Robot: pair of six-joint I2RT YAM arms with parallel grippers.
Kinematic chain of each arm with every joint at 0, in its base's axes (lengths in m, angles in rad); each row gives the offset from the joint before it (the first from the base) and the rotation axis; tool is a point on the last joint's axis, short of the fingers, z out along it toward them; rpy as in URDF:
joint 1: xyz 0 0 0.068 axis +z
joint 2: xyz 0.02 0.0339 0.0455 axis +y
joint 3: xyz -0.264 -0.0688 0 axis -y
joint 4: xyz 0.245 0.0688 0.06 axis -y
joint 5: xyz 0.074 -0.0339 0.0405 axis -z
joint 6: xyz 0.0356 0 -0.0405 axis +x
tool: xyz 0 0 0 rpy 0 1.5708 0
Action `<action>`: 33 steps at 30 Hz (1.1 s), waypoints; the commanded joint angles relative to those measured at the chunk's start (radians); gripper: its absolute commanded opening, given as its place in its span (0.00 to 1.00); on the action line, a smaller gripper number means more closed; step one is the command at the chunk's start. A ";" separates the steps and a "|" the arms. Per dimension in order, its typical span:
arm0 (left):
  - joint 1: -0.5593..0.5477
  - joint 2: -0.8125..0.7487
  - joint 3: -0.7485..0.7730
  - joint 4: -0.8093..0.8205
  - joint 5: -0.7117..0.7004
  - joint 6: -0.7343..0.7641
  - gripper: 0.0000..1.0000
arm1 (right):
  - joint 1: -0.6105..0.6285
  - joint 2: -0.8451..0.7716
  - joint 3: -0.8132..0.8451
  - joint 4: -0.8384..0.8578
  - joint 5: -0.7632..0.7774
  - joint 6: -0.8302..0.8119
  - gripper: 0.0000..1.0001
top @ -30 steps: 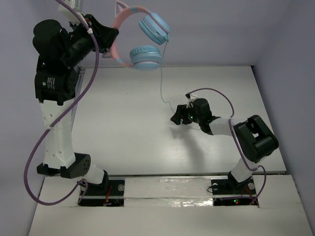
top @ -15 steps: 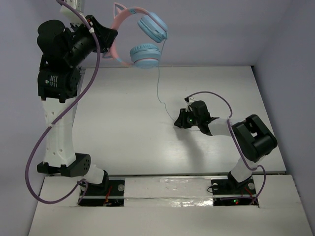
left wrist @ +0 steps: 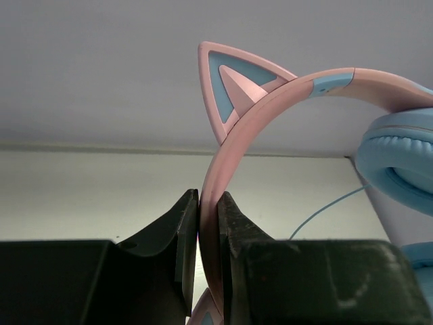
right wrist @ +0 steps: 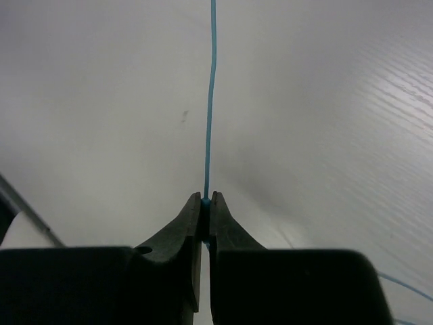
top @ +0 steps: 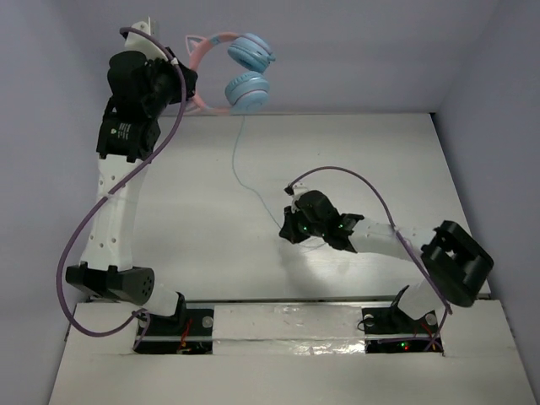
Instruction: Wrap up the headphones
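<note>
The headphones (top: pixel 240 72) hang in the air at the back of the table, with a pink cat-ear headband (left wrist: pixel 243 115) and two light-blue ear cups (top: pixel 247 89). My left gripper (left wrist: pixel 208 210) is shut on the headband, which is pinched between both fingers; in the top view this left gripper (top: pixel 190 89) is raised high at the back left. A thin light-blue cable (top: pixel 236 164) drops from the lower cup toward mid-table. My right gripper (right wrist: pixel 206 202) is shut on that cable (right wrist: pixel 210 101), low over the table, and shows as the right gripper (top: pixel 288 226) near the centre.
Thick purple robot cables (top: pixel 110 202) loop along both arms. The white table (top: pixel 194 245) ends at grey walls on the back and both sides. The right arm (top: pixel 396 245) stretches low across the right half of the table.
The right gripper has closed on the cable and moved left and toward the near edge. The left arm has lowered the headphones a little.
</note>
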 commanded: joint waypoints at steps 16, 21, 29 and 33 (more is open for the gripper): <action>-0.080 -0.089 -0.619 0.449 -0.292 -0.112 0.00 | 0.207 -0.272 0.555 -0.683 0.376 -0.132 0.00; -0.202 -0.034 -0.698 0.491 -0.366 -0.102 0.00 | 0.207 -0.206 0.751 -0.789 0.431 -0.205 0.00; -0.288 0.048 -0.699 0.566 -0.306 -0.094 0.00 | 0.216 -0.155 0.957 -0.887 0.492 -0.291 0.00; -0.308 0.051 -0.720 0.578 -0.315 -0.057 0.00 | 0.216 -0.146 1.024 -0.915 0.517 -0.321 0.00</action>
